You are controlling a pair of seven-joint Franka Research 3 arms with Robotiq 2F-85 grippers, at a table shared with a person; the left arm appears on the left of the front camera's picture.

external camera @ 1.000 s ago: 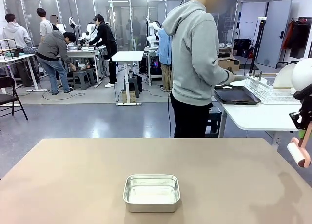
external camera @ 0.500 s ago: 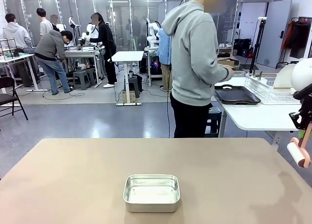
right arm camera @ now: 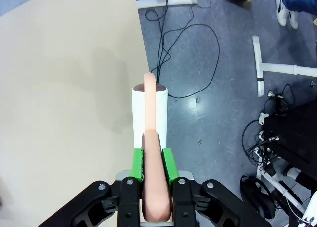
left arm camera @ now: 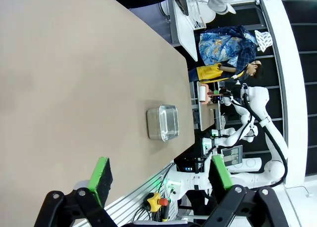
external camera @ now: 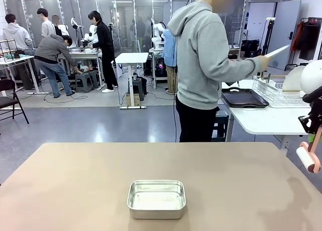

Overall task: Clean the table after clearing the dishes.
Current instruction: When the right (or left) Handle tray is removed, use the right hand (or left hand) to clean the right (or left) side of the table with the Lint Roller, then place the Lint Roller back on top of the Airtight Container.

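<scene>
Since a second ago, the person [external camera: 201, 65] has lifted a white plate [external camera: 277, 51] up over the drying rack [external camera: 274, 92] on the white side table [external camera: 266, 121]. Both arms have stayed put.

Off past the table's [external camera: 75, 190] right edge, the right gripper [right arm camera: 152, 162] pinches the pink handle of a lint roller [right arm camera: 150, 115]. The left gripper [left arm camera: 158, 175] is spread wide and holds nothing.

A steel pan [external camera: 156, 198] sits on the table near the front. If the roller sweeps across, it might bump the pan and push it. With such a thin handle, the roller might twist in the grip when it presses down.
</scene>
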